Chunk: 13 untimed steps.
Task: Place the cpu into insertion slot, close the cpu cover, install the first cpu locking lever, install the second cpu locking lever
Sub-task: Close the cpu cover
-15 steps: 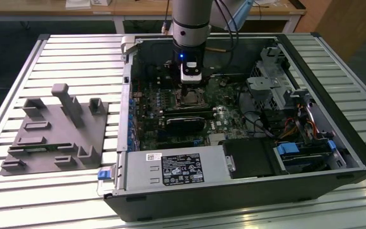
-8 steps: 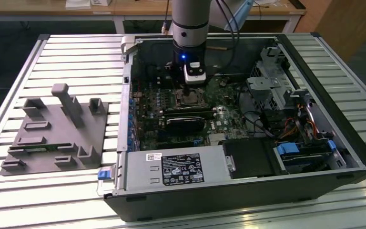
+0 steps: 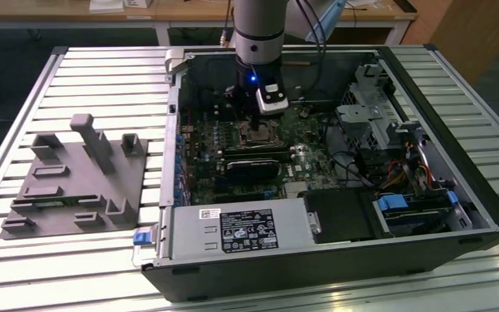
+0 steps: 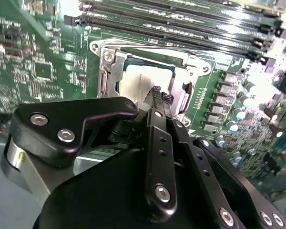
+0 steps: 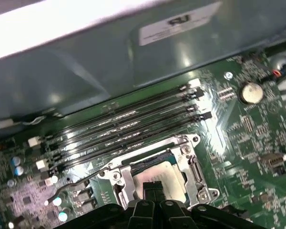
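My claw (image 4: 161, 95) is pinched shut on nothing, tips over the cpu (image 4: 140, 81) — touching or just above, I cannot tell. The cpu lies in the insertion slot (image 3: 254, 135), partly hidden by the claw, the cpu cover (image 4: 107, 76) framing it. On the table (image 3: 102, 78), in the exterior view, a grey fixture (image 3: 76, 179) sits at 9 o'clock from the case (image 3: 336, 260).

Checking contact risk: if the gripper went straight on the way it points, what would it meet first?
Most likely the cpu, whose top shows in the window of the cover, right beyond the gripper. The gap between them is unclear.
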### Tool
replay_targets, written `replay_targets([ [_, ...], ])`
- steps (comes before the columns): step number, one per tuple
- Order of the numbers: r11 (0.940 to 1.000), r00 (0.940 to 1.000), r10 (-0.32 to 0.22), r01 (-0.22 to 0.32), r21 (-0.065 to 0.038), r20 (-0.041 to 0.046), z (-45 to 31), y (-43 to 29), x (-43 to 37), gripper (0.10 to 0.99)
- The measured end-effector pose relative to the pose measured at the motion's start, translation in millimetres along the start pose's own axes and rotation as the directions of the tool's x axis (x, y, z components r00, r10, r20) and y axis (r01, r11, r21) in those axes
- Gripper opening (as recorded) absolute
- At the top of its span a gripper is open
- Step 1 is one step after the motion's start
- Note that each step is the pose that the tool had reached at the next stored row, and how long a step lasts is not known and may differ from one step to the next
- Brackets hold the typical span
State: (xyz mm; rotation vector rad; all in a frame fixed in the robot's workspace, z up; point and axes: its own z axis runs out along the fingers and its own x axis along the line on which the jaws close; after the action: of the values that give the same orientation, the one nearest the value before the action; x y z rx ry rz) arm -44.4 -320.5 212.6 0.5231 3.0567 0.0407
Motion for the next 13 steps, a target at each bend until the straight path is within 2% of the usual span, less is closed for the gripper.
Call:
replay_targets([
  [4, 0.9973, 0.9973, -0.073, 0.073, -0.003, -0.0023, 0.6, 0.0, 0.0, 0.106],
  [7, 0.9919, 0.9919, -0.127, 0.127, -0.005, -0.0039, 1.1, -0.1, 0.1, 0.106],
  [10, 0.9833, 0.9833, -0.182, 0.182, -0.007, -0.0054, 1.8, -0.1, 0.1, 0.106],
  [13, 0.972, 0.972, -0.235, 0.235, -0.009, -0.0067, 2.4, -0.1, 0.1, 0.106],
])
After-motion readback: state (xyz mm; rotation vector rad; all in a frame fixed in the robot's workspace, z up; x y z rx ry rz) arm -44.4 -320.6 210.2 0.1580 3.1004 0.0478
